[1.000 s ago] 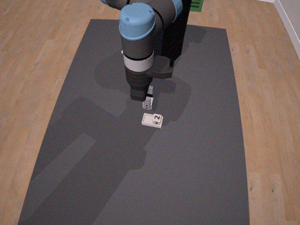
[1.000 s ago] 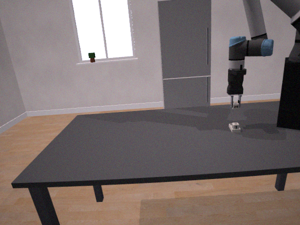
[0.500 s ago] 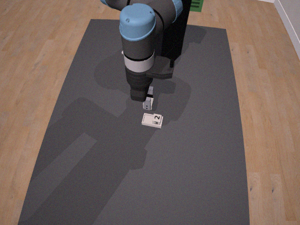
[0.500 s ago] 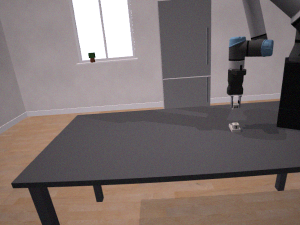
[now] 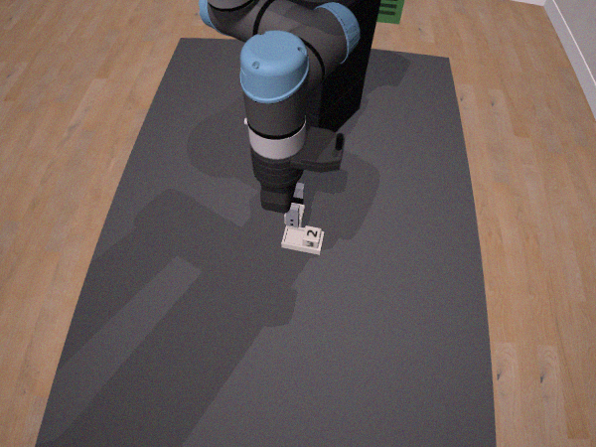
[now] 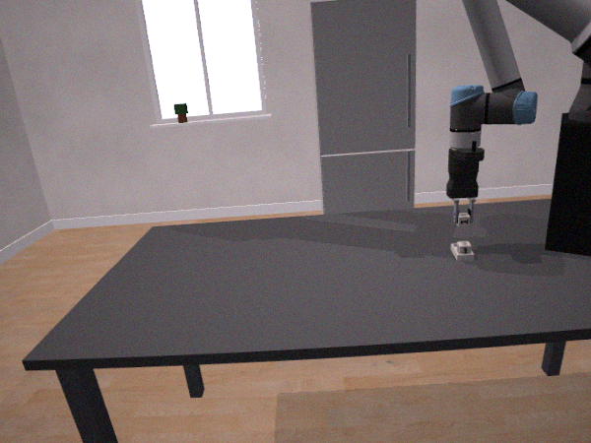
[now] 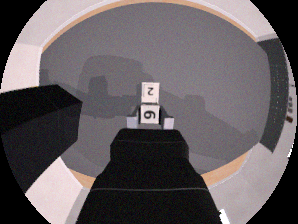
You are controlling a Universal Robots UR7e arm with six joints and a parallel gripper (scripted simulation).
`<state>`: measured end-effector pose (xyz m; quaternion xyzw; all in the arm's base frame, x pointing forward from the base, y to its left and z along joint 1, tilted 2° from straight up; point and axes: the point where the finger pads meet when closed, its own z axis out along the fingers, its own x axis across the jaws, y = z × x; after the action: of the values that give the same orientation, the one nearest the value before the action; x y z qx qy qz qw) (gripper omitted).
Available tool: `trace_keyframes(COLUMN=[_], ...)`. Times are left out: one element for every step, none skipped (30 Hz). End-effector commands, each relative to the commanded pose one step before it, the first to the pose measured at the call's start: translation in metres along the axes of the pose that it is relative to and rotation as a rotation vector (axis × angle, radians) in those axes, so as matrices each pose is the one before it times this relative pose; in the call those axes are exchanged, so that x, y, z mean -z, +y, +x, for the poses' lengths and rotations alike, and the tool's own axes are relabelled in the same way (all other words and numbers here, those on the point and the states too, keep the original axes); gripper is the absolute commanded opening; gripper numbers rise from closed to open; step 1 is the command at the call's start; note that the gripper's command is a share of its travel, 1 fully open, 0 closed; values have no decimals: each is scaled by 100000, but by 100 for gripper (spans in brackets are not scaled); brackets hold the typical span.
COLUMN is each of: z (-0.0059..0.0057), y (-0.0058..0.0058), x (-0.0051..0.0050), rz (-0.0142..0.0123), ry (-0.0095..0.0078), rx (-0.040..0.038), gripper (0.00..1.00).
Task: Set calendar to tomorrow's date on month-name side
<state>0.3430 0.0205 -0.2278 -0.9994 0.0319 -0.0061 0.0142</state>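
The white calendar tray [image 5: 302,240] lies flat on the dark table. One white cube [image 5: 312,233] stands in its right half with a 2 on its top face. The left half of the tray holds no cube. My gripper [image 5: 294,219] points straight down and is shut on the second white cube [image 5: 293,215], holding it in the air just above and behind the tray's left half. In the side view the held cube [image 6: 462,220] hangs a short way above the tray [image 6: 462,255]. In the wrist view the held cube [image 7: 149,115] shows a 6 or a 9, with the tray's cube [image 7: 150,91] beyond it.
The robot's black pedestal [image 5: 348,74] stands behind the tray at the far end of the table. The table's edges are far from the tray on all sides.
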Motion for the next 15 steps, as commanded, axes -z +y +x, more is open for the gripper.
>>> trace_keyframes(z=[92, 5, 5, 5, 3, 4, 3, 3, 3, 1, 1, 0, 0, 0, 0], y=[14, -2, -1, -1, -1, -1, -1, -1, 0, -1, 0, 0, 0, 0, 0], x=[-1256, -313, -296, -275, -250, -223, -193, -163, -132, -101, -72, -47, 0, 0, -25], rz=[-51, 0, 0, 0, 0, 0, 0, 0, 0, 0, 0, 0, 0, 0, 0], ry=[210, 0, 0, 0, 0, 0, 0, 0, 0, 0, 0, 0, 0, 0, 0], rx=[-4, 0, 0, 0, 0, 0, 0, 0, 0, 0, 0, 0, 0, 0, 0], gripper=[57, 57, 57, 57, 57, 57, 57, 57, 57, 57, 57, 57, 57, 57, 57])
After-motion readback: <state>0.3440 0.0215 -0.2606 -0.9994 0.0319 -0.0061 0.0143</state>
